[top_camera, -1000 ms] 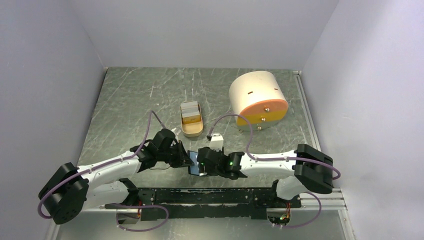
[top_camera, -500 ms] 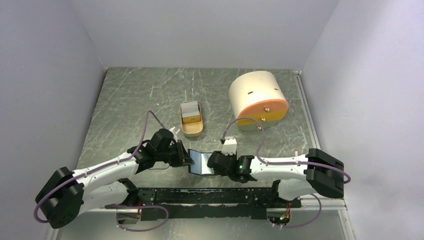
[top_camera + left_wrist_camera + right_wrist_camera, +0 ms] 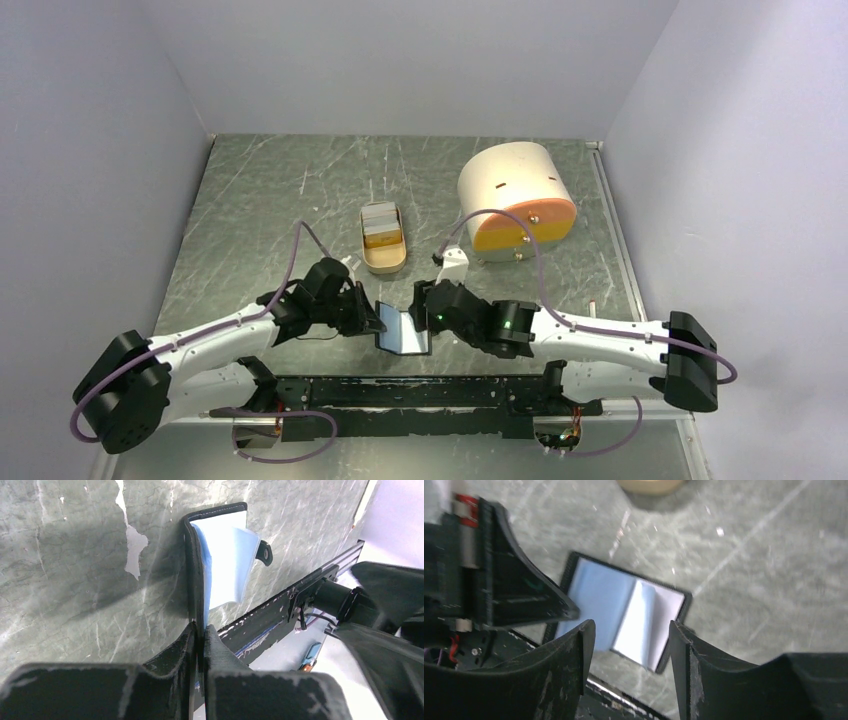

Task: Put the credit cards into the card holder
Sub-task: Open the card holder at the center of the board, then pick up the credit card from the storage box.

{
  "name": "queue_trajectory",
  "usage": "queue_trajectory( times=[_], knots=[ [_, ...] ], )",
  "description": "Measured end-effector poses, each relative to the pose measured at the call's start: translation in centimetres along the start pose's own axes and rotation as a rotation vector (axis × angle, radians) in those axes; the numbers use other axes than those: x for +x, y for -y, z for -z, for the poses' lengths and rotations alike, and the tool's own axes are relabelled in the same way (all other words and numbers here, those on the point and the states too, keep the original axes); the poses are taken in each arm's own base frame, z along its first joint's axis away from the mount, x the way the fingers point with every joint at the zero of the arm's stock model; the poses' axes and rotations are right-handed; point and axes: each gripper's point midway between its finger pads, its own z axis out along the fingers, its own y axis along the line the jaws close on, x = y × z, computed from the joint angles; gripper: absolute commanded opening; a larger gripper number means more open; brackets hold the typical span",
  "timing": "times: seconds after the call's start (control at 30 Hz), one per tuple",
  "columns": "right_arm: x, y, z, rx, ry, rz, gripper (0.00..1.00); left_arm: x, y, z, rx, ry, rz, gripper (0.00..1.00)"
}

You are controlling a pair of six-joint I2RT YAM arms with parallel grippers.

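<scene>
The black card holder [image 3: 403, 331] lies open near the table's front edge, its blue-grey pockets up; it also shows in the left wrist view [image 3: 220, 565] and the right wrist view [image 3: 624, 607]. My left gripper [image 3: 372, 318] is shut on the holder's left flap and pins it. My right gripper [image 3: 424, 299] is open and empty, just above the holder's right half. The credit cards [image 3: 380, 226] stand in the tan tray [image 3: 384, 262], whitish-grey and yellow-orange, beyond both grippers.
A big cream-and-orange cylinder [image 3: 515, 200] stands at the back right. The black rail [image 3: 420, 390] runs along the table's near edge just below the holder. Grey walls enclose the table on three sides.
My right gripper has lifted back towards the tray. The holder's blue-grey inside now lies uncovered. My left gripper has stayed put.
</scene>
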Motion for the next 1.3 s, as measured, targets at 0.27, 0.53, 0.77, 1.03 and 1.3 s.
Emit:
queue_trajectory(
  times=[0.27, 0.53, 0.77, 1.03, 1.3],
  knots=[
    [-8.5, -0.2, -2.2, -0.065, 0.165, 0.15, 0.72, 0.2, -0.5, 0.4, -0.034, -0.007, 0.005, 0.09],
    [-15.5, 1.5, -7.1, -0.078, 0.211, 0.393, 0.82, 0.3, -1.3, 0.7, -0.071, 0.001, 0.036, 0.09],
    [-18.1, 0.0, -11.6, -0.107, 0.214, 0.745, 0.82, 0.2, -2.0, 1.3, -0.085, 0.027, 0.075, 0.09],
    [-16.8, -0.8, -16.9, -0.201, 0.152, 1.029, 0.79, -0.3, -2.3, 2.2, -0.077, 0.062, 0.099, 0.09],
    [-13.9, -1.1, -20.1, -0.312, 0.1, 1.23, 0.79, -0.2, -2.5, 2.5, -0.084, 0.061, 0.099, 0.09]
  ],
)
